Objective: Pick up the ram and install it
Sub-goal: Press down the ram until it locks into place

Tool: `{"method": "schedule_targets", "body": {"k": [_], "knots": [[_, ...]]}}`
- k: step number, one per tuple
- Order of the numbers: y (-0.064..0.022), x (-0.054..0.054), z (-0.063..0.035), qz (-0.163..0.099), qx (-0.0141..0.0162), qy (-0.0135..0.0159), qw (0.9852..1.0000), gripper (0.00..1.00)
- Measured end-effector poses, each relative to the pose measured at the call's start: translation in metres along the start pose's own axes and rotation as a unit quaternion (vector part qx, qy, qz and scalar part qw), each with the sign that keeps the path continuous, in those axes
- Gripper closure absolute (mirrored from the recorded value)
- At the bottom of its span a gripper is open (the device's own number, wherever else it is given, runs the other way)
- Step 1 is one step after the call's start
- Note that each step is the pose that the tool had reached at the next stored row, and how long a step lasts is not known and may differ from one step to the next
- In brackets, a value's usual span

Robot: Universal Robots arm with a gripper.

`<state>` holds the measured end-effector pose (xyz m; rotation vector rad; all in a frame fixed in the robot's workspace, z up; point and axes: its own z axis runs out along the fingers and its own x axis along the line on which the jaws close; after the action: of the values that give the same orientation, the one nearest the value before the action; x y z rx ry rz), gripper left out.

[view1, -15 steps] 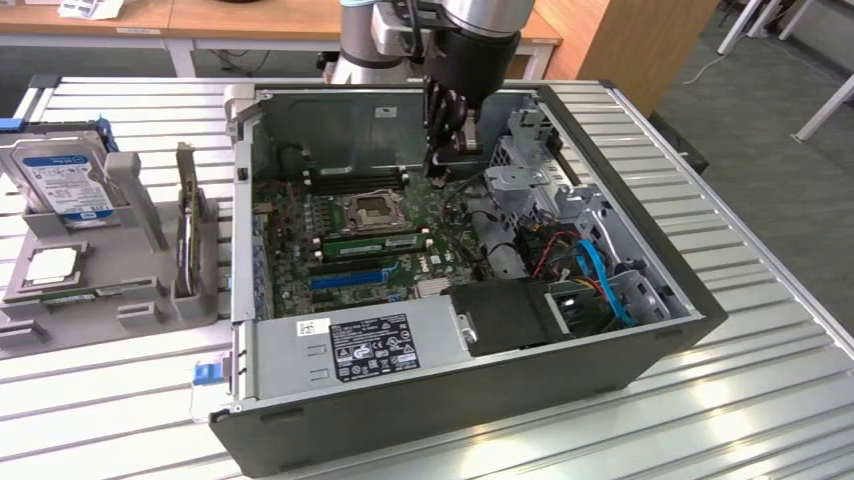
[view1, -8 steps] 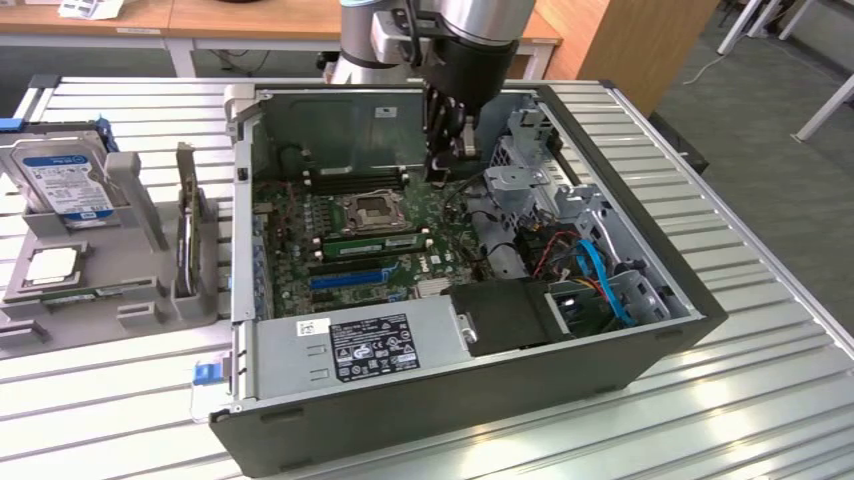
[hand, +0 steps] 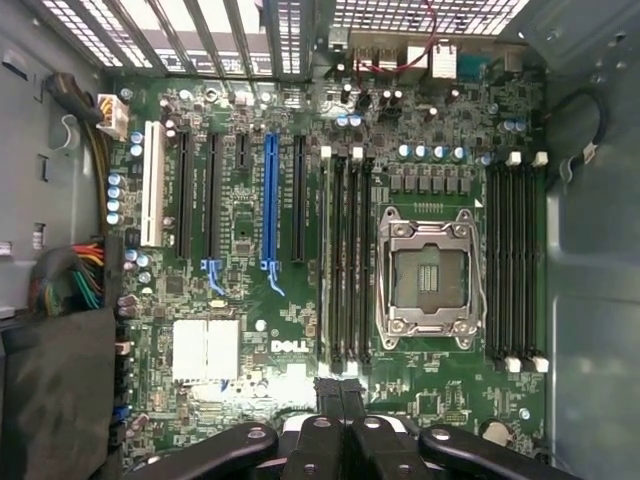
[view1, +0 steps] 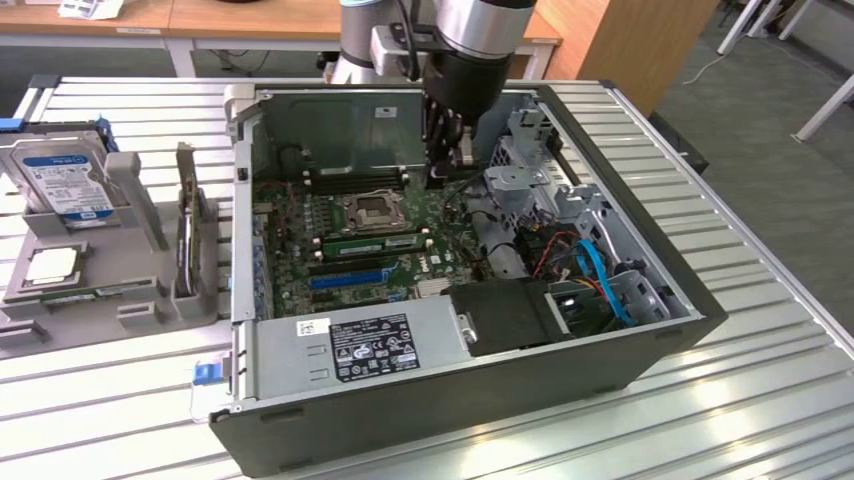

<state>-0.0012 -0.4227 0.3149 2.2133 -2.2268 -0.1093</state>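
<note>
The jaws are clenched, fingertips pressed together, with nothing visible between them. The gripper (view1: 450, 165) (hand: 340, 392) hangs inside the open case (view1: 441, 420), above the motherboard (hand: 245, 250). Just beyond the fingertips run the memory slots (hand: 345, 260), beside the CPU socket (hand: 425, 265). The ram (view1: 375, 243) — green, with dark chips — stands in one of these slots, below the jaws, toward the exterior view's left and apart from them. Farther that way, outside the case, a hard drive (view1: 60, 180) sits in a rack (view1: 134, 200).
</note>
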Motion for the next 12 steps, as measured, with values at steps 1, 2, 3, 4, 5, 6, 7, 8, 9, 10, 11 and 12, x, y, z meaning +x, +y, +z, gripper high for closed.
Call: {"method": "schedule_targets", "body": {"k": [1,2,3,4,5,6,7,8,9,10,11,12], "knots": [[-0.0001,0.000,0.0014,0.000,0.0004,0.0000,1.0000,0.90],[-0.0002,0.000,0.0028,0.000,0.0008,0.0000,1.0000,0.90],[-0.0002,0.000,0.0042,0.000,0.0012,-0.0001,1.0000,0.90],[-0.0003,0.000,0.0056,0.000,0.0016,0.0000,1.0000,0.90],[-0.0004,0.000,0.0069,0.000,0.0020,0.0000,1.0000,0.90],[-0.0005,0.000,0.0082,0.000,0.0024,0.0000,1.0000,0.90],[-0.0005,0.000,0.0094,0.000,0.0028,0.0000,1.0000,0.90],[-0.0006,0.001,0.0107,0.000,0.0032,0.0000,1.0000,0.90],[-0.0006,0.001,0.0120,0.000,0.0036,0.0000,1.0000,0.90],[-0.0007,0.001,0.0133,0.000,0.0040,-0.0001,1.0000,0.90],[-0.0008,0.001,0.0145,0.000,0.0044,-0.0001,1.0000,0.90],[-0.0009,0.001,0.0158,0.000,0.0048,0.0000,1.0000,0.90]]}}
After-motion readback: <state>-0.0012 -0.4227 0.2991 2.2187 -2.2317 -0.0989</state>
